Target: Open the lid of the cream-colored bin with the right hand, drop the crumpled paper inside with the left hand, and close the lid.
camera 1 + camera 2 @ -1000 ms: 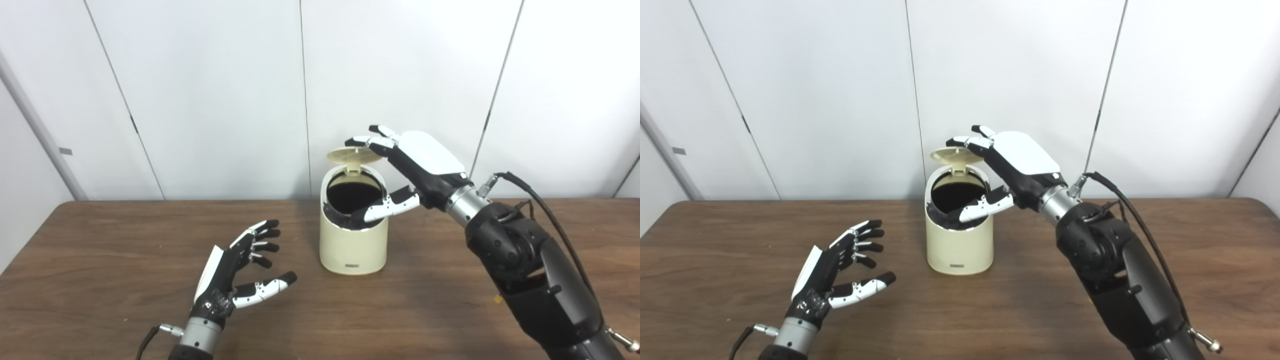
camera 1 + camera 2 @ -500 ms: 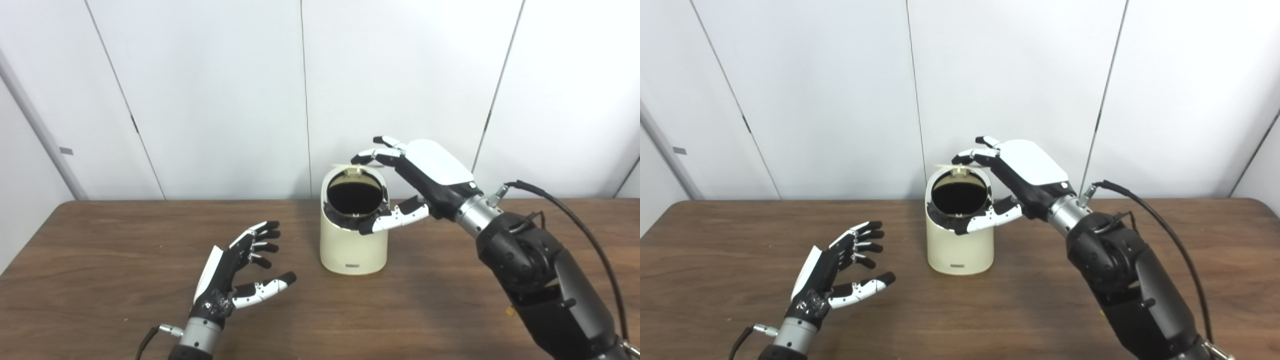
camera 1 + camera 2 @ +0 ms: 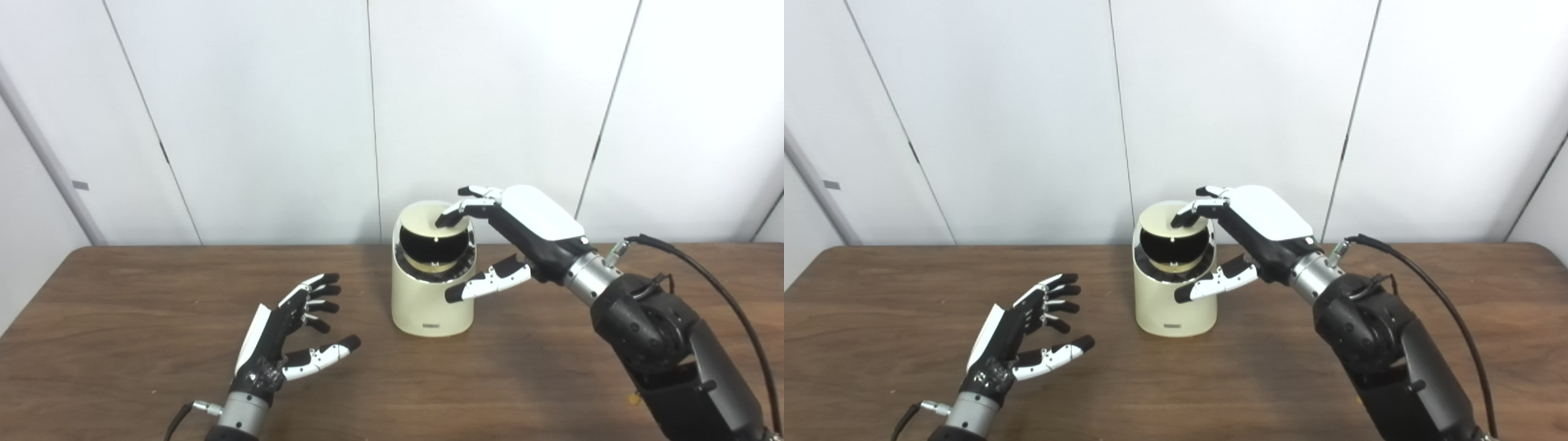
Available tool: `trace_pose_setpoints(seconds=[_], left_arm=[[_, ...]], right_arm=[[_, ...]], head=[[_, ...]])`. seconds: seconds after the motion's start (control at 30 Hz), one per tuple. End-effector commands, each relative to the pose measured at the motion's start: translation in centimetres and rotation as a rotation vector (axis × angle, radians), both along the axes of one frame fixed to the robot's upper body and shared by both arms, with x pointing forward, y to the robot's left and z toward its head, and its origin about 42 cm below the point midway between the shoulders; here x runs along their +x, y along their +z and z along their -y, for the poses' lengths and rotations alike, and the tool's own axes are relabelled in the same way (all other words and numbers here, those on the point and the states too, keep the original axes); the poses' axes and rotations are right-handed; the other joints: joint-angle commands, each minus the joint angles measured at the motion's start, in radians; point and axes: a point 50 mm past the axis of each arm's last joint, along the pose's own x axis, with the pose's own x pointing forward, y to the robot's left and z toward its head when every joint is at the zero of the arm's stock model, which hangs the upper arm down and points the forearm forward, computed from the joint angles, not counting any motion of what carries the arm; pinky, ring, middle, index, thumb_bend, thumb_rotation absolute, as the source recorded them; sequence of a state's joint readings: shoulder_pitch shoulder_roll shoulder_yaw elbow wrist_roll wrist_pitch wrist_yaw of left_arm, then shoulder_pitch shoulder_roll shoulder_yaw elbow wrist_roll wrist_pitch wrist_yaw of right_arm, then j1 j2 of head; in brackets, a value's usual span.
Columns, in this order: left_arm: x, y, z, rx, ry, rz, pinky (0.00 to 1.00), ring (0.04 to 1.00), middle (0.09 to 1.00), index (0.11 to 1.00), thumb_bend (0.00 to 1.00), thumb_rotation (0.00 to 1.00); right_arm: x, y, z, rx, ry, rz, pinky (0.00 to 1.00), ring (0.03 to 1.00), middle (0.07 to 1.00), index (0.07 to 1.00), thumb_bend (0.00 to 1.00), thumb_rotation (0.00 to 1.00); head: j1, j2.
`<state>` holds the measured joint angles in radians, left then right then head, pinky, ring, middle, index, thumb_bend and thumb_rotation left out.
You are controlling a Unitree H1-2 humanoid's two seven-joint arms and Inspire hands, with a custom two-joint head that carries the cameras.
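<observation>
The lid (image 3: 429, 222) has dropped half-shut over the cream-colored bin (image 3: 432, 303) at frame centre. The right hand (image 3: 520, 236) presses its fingertips (image 3: 446, 217) on it, holding nothing. The left hand (image 3: 288, 334), lower left, rests spread and empty.

One cream-colored bin (image 3: 432, 293) stands on one desk (image 3: 122, 318). It has one lid (image 3: 432, 220). Two robot hands are present: a left robot hand (image 3: 283, 340) and a right robot hand (image 3: 508, 236).

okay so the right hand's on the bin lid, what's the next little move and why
Probably press the right hand a little further down. Its fingers rest on the lid, which looks partly lowered, with a dark gap at the front of the cream-colored bin. The left hand is open and empty.
</observation>
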<state>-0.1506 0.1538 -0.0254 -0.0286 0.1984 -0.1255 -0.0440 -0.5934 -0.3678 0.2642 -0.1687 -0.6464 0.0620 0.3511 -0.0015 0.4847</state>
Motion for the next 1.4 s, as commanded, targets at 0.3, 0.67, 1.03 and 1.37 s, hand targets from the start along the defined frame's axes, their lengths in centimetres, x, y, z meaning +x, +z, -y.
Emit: trace_pose_setpoints(seconds=[0.3, 0.67, 1.03, 1.37], left_arm=[[0.3, 0.9, 0.0, -0.004, 0.008, 0.031, 0.58, 0.713, 0.798, 0.836, 0.72, 0.15], [0.3, 0.8, 0.2, -0.008, 0.007, 0.031, 0.59, 0.712, 0.796, 0.834, 0.71, 0.15], [0.2, 1.2, 0.1, -0.01, 0.015, 0.026, 0.57, 0.707, 0.796, 0.833, 0.72, 0.17], [0.0, 1.5, -0.1, 0.004, 0.014, 0.028, 0.58, 0.711, 0.803, 0.837, 0.72, 0.18]], right_arm=[[0.5, 0.4, -1.3, -0.012, 0.051, 0.039, 0.93, 0.912, 0.721, 0.714, 0.75, 0.51], [0.5, 0.1, -2.2, -0.074, 0.072, 0.043, 0.94, 0.903, 0.725, 0.72, 0.76, 0.46], [0.3, -0.2, -2.0, -0.086, 0.08, 0.028, 0.95, 0.897, 0.718, 0.713, 0.77, 0.49], [0.1, -0.6, -1.6, -0.102, 0.055, 0.016, 0.96, 0.897, 0.71, 0.7, 0.75, 0.47]], head=[[0.003, 0.01], [0.007, 0.017], [0.01, 0.028], [0.011, 0.037]])
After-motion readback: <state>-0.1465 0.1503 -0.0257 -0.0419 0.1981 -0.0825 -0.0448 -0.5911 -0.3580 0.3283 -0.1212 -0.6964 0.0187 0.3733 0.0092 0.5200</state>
